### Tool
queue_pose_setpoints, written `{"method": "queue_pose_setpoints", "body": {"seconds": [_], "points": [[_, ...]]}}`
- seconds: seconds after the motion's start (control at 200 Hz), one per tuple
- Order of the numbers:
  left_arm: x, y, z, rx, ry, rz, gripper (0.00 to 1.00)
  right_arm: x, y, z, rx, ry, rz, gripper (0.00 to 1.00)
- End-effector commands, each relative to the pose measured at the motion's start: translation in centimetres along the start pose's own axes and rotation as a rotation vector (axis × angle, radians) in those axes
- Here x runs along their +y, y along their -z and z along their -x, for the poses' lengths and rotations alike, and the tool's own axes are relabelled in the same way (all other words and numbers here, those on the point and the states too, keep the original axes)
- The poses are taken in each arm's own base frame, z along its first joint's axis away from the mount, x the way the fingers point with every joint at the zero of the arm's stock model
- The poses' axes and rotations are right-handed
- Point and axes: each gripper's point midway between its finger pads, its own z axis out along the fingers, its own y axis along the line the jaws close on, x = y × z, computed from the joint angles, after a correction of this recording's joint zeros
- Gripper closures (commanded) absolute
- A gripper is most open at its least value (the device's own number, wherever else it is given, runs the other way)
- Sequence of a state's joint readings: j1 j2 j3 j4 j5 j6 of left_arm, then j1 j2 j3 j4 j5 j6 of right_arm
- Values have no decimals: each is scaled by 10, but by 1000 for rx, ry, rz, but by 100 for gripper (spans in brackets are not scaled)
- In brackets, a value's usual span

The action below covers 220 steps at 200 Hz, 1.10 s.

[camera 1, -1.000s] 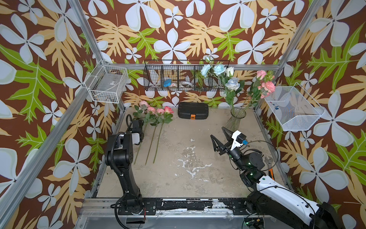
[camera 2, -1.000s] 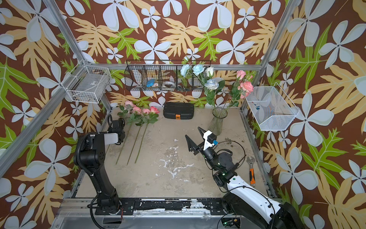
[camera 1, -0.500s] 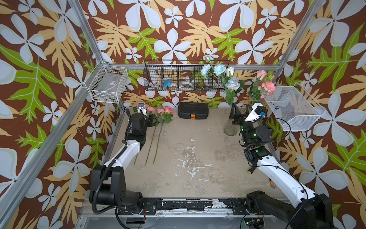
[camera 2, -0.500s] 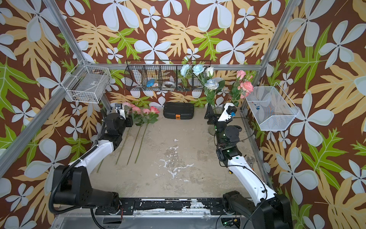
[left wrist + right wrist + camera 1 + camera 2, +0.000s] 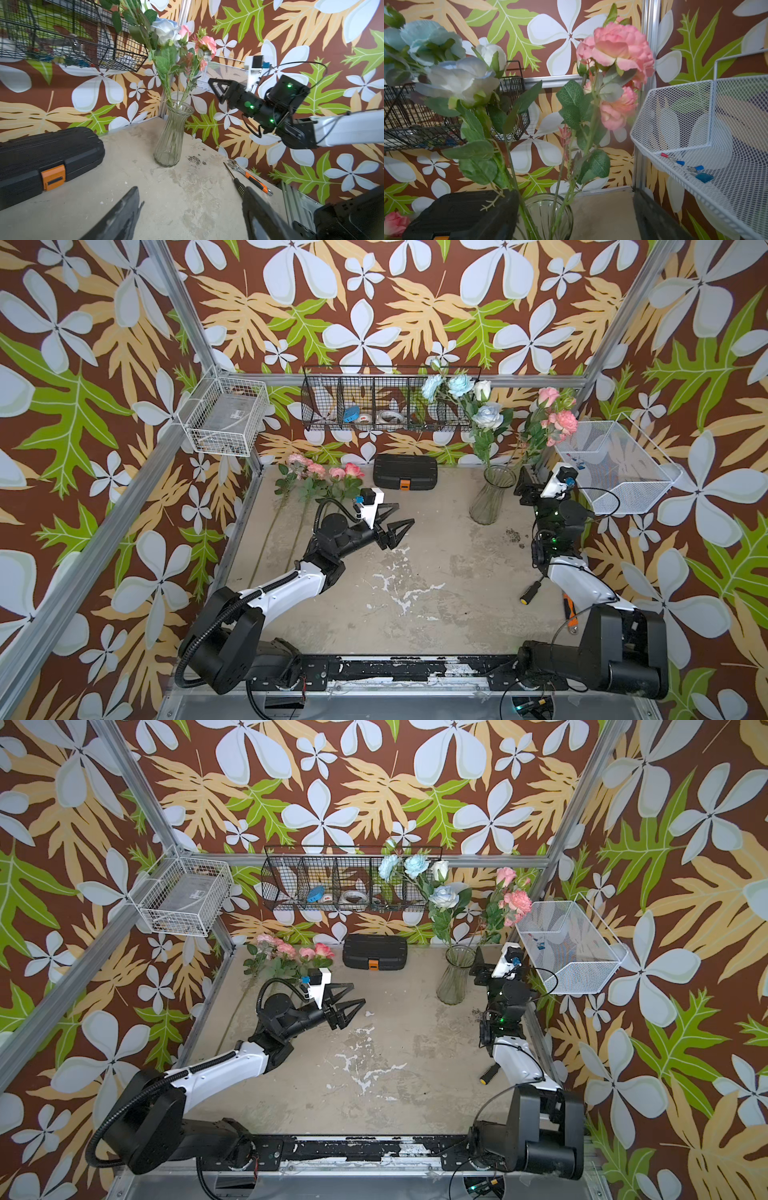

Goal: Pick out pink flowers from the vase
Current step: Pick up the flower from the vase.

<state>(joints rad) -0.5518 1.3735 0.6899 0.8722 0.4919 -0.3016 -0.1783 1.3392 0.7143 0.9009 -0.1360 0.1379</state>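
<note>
The clear ribbed vase (image 5: 492, 497) (image 5: 455, 982) (image 5: 172, 137) stands at the back right of the table. It holds pink flowers (image 5: 561, 420) (image 5: 517, 900) (image 5: 207, 42) (image 5: 618, 45) leaning right, beside pale blue and white roses (image 5: 486, 414). More pink flowers (image 5: 328, 470) (image 5: 291, 948) lie flat at the back left. My right gripper (image 5: 524, 479) (image 5: 478, 965) (image 5: 574, 195) is open just right of the vase neck, and the vase rim (image 5: 548, 209) and green stems show between its fingers. Over mid-table my left gripper (image 5: 405, 514) (image 5: 358, 994) (image 5: 191, 188) is open and holds nothing.
A black tool case (image 5: 405, 477) sits against the back wall. A white mesh basket (image 5: 615, 466) hangs close to the right arm. A black wire shelf (image 5: 386, 400) and a white wire basket (image 5: 226, 416) hang higher. A screwdriver (image 5: 530, 593) and an orange-handled wrench (image 5: 567, 608) lie at right.
My right arm swung from mid-table to the vase. My left arm reached to the laid flowers at back left, then came away to mid-table with its jaws wider.
</note>
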Motion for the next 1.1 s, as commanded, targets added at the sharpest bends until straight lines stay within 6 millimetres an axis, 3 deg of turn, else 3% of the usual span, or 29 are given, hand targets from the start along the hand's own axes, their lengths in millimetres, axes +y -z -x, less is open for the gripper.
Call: {"method": "queue_pose_setpoints", "body": {"seconds": [0.0,0.165,0.41,0.596,0.896,1.096], "points": [[-22,1,4,-23,-4,-114,22,3,-8,10,-64,57,105,15],[-19,4,-4,1,-36,-95,21,-17,-28,5,-105,39,156,14],[-19,6,-6,1,-49,-92,17,-14,-71,3,-98,61,244,15],[-19,6,-6,0,-47,-87,17,-12,-91,0,-102,35,288,18],[-16,3,-8,20,-40,-84,17,-10,-103,-9,-102,23,331,43],[-17,3,-7,18,-37,-86,17,-6,-104,-7,-101,26,356,70]]}}
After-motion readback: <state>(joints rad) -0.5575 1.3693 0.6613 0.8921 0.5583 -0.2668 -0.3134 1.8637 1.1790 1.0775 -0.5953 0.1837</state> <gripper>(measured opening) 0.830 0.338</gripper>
